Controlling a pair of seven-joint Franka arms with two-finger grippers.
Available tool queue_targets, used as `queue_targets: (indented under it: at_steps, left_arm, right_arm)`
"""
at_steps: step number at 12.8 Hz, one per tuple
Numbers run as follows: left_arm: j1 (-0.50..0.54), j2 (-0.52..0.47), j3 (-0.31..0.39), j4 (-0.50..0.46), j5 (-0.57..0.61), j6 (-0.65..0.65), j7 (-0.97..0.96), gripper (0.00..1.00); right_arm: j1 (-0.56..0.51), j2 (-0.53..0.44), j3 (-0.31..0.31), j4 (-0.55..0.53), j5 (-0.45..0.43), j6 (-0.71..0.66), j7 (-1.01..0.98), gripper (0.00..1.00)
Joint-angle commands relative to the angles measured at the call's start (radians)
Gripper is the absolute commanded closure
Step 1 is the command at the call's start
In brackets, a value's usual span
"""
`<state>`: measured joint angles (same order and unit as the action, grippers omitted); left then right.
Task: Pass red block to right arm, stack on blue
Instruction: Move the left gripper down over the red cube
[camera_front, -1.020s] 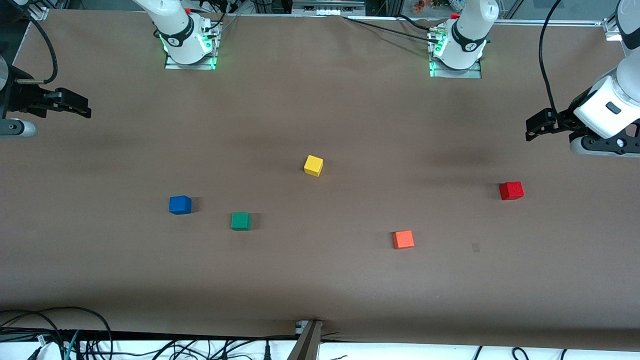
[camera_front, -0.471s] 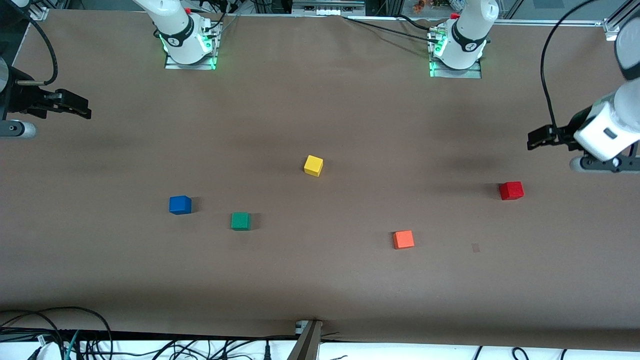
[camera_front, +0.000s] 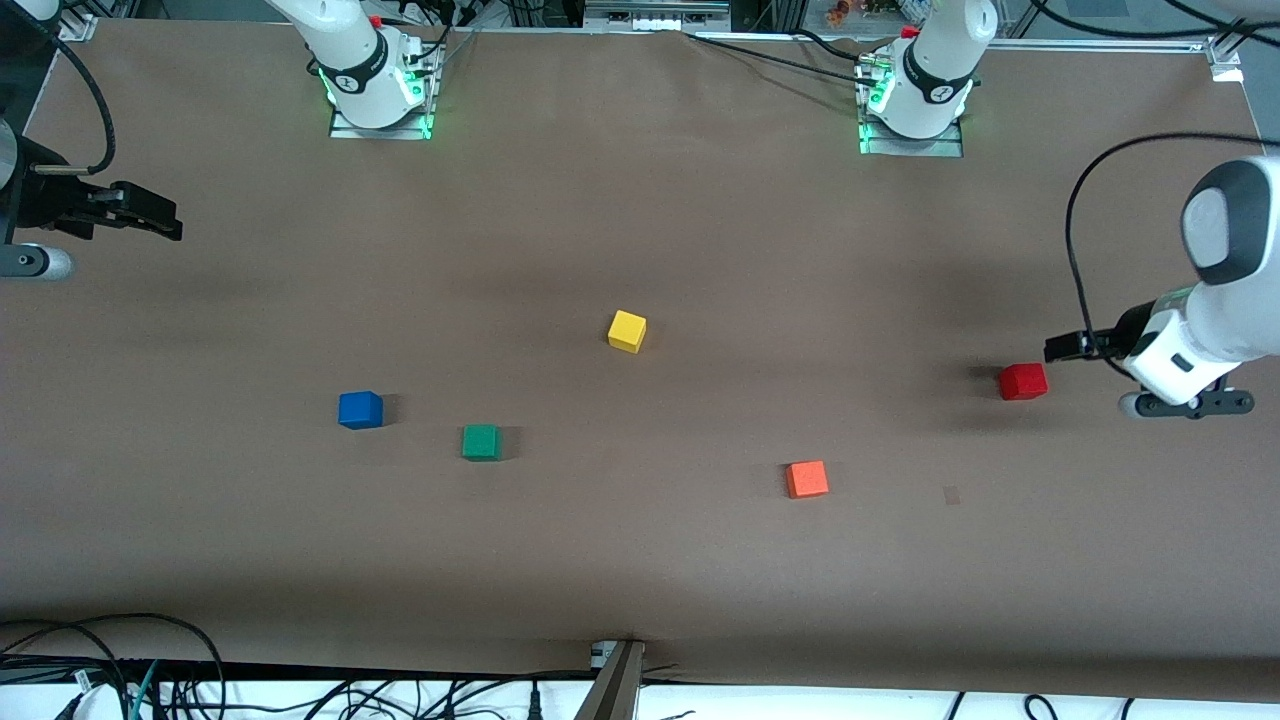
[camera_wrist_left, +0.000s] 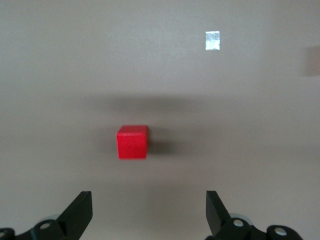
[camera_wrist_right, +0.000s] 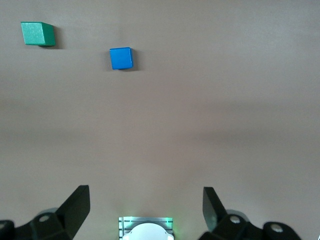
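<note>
The red block lies flat on the brown table toward the left arm's end, well apart from the blue block, which sits toward the right arm's end with a green block just beside it. A yellow block and an orange block lie between the two. No container is seen on the table, so nothing is held in one.

The left gripper is held well above the table, near the red block, and its fingers are spread wide with nothing between them; in the left wrist view the red block is seen ahead of the gap. The right gripper is kept waiting at its own end of the table, its fingers likewise parted and empty.

The red block is judged to be light, rigid and unlikely to be damaged by a firm pinch. Its plain flat faces may be a little slippery, so two opposite side faces are best taken squarely, low enough that the upper part is left free for the other gripper at the handover.
</note>
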<state>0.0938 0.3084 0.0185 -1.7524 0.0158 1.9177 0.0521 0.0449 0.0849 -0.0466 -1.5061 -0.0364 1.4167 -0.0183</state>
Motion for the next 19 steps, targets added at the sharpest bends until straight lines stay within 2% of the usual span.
queue_targets:
  at_steps: [1,4,8,11,12,14,15,19]
  left_arm:
    - [0.014,-0.012,-0.002,-0.131,-0.004,0.169,0.049,0.0]
    - [0.041,0.02,-0.002,-0.277,-0.004,0.409,0.055,0.0]
    - [0.079,0.11,-0.002,-0.321,0.004,0.567,0.127,0.0]
    - [0.083,0.153,-0.002,-0.397,0.004,0.7,0.13,0.0]
    - [0.083,0.162,-0.002,-0.395,0.004,0.716,0.149,0.05]
    - [0.083,0.164,-0.002,-0.391,0.004,0.716,0.15,0.79]
    - [0.083,0.164,-0.002,-0.386,0.003,0.715,0.149,0.99]
    - [0.084,0.137,-0.008,-0.378,0.003,0.705,0.185,1.0]
  right_arm:
    - [-0.002,0.006,-0.001,0.017,-0.008,-0.002,-0.02,0.0]
    - [-0.002,0.006,-0.001,0.017,-0.008,-0.002,-0.018,0.0]
    - [-0.002,0.006,-0.001,0.017,-0.008,-0.002,-0.018,0.0]
    - [-0.002,0.006,-0.001,0.017,-0.007,-0.002,-0.018,0.0]
    - [-0.002,0.006,-0.001,0.017,-0.007,-0.002,-0.018,0.0]
    - [-0.002,0.006,-0.001,0.017,-0.007,-0.002,-0.018,0.0]
    - [-0.002,0.007,-0.001,0.017,-0.007,-0.002,-0.018,0.0]
    - [0.0,0.007,-0.001,0.017,-0.007,-0.002,-0.018,0.0]
